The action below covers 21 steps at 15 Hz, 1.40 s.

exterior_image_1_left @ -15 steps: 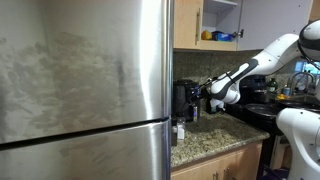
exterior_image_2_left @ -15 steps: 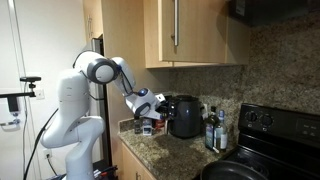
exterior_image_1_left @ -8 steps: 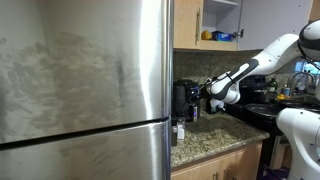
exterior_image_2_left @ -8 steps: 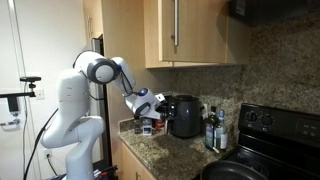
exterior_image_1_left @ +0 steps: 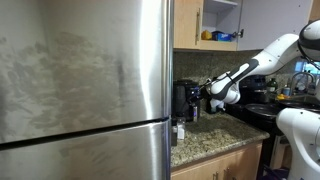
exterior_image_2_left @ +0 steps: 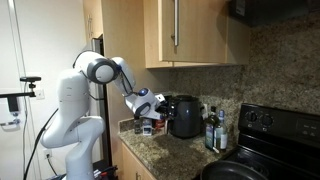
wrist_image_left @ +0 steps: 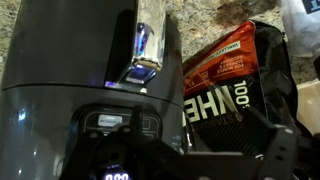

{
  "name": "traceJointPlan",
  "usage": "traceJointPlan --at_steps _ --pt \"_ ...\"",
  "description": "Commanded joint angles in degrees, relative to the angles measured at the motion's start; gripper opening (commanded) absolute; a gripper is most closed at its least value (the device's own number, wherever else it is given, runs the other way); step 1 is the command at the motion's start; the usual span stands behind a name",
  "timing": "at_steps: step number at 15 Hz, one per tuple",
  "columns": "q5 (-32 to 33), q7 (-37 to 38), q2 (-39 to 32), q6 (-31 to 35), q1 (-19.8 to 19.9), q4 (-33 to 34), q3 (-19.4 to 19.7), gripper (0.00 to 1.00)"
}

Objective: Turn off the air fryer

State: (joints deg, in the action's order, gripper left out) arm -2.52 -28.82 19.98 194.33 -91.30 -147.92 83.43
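Observation:
The air fryer [exterior_image_2_left: 184, 116] is a tall black rounded box on the granite counter; in an exterior view it stands beside the fridge [exterior_image_1_left: 183, 100]. In the wrist view its glossy body [wrist_image_left: 70, 90] fills the left, with a lit display [wrist_image_left: 112, 174] at the bottom edge. My gripper [exterior_image_2_left: 150, 104] hovers just in front of the air fryer at mid height, also seen in an exterior view [exterior_image_1_left: 208, 98]. In the wrist view its fingers [wrist_image_left: 215, 165] are dark shapes low in the picture. The gripper is open.
A large stainless steel fridge [exterior_image_1_left: 85, 85] fills one side. A black bag with an orange label [wrist_image_left: 235, 80] lies beside the air fryer. Bottles [exterior_image_2_left: 212, 130] stand between the air fryer and the black stove [exterior_image_2_left: 275, 125]. Wooden cabinets [exterior_image_2_left: 190, 30] hang above.

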Motion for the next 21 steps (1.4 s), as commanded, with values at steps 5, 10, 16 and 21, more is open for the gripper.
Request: traceJointPlan --at_steps 5,10,16,21 --pt "-2.4 1.8 -2.7 -1.2 -7.7 3.8 6.0 1.0" --pt "-6.5 4.4 -4.7 -0.9 -14.7 5.5 12.1 1.0" --pt "-9.8 4.0 -6.2 0.8 -22.1 6.8 19.1 1.0" --pt "-8.9 3.2 -5.0 -0.5 -25.5 7.4 22.1 1.0"
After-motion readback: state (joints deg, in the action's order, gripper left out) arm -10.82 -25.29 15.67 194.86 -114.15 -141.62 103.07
